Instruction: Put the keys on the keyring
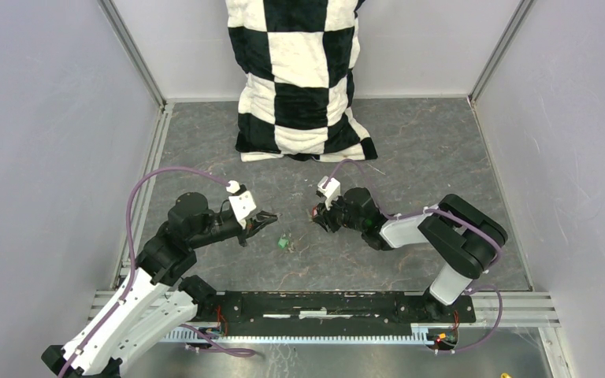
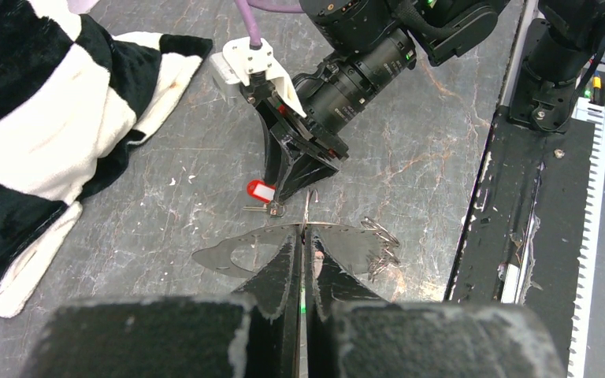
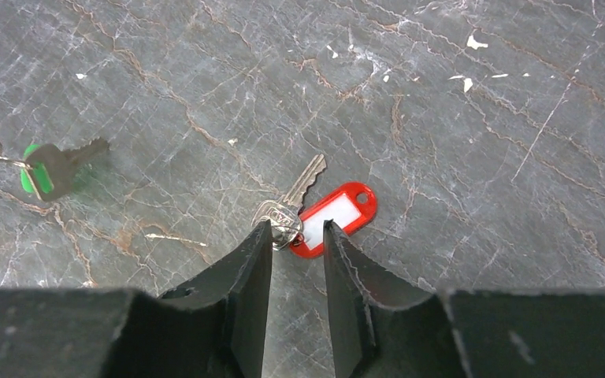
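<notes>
In the left wrist view the left jaws are shut tight at lower centre. Their fingertips (image 2: 283,268) are pressed together on a thin wire that rises from between them. It looks to be the keyring (image 2: 339,226), whose pale arc and small links hang in the air from the tips.

The right jaws stand partly open, low over the bench at the bottom middle of the right wrist view, with a clear gap between the fingertips (image 3: 254,260). They straddle the head end of the red key (image 3: 337,211). The tip on the left of the frame touches its metal head, the red tag lies across the gap, and the blade points up and to the right. The key lies flat on the bench.

The green key (image 3: 47,168) hangs at the left edge of that frame, well apart from the red one, with a thin wire running from it off the edge. A black-and-white chequered cushion (image 1: 303,71) stands at top centre of the overhead view.
</notes>
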{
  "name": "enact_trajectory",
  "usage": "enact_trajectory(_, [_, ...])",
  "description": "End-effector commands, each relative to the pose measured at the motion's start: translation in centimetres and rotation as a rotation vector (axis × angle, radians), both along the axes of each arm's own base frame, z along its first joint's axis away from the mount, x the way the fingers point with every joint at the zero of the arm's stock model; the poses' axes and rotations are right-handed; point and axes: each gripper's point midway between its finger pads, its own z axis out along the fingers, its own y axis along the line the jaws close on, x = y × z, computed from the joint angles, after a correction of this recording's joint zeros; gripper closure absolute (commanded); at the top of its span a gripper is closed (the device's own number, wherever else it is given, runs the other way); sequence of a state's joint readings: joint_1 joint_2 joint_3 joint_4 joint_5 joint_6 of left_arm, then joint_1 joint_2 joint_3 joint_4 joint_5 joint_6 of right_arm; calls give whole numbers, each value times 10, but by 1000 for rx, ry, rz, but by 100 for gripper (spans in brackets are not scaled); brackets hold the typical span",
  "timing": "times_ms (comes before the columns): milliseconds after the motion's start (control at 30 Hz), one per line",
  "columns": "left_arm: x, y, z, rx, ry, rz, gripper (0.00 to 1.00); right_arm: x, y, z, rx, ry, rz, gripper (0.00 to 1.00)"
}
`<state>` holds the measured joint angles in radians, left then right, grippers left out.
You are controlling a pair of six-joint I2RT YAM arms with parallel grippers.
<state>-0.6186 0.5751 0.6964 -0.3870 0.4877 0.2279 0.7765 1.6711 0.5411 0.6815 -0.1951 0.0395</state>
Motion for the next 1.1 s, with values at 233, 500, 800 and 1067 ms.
enact_trajectory(233, [5,-4,19,-49,-47,5,98,12,17,8,40,-15,18,69])
enact_trajectory(500, [5,-3,18,-46,-50,7,98,10,14,-5,12,17,11,81])
enact_trajectory(800, [4,-4,19,-53,-52,2,98,5,7,-10,-8,20,10,99])
enact_trajectory(1067, [8,-4,17,-58,-50,19,98,-15,7,36,107,-17,73,100])
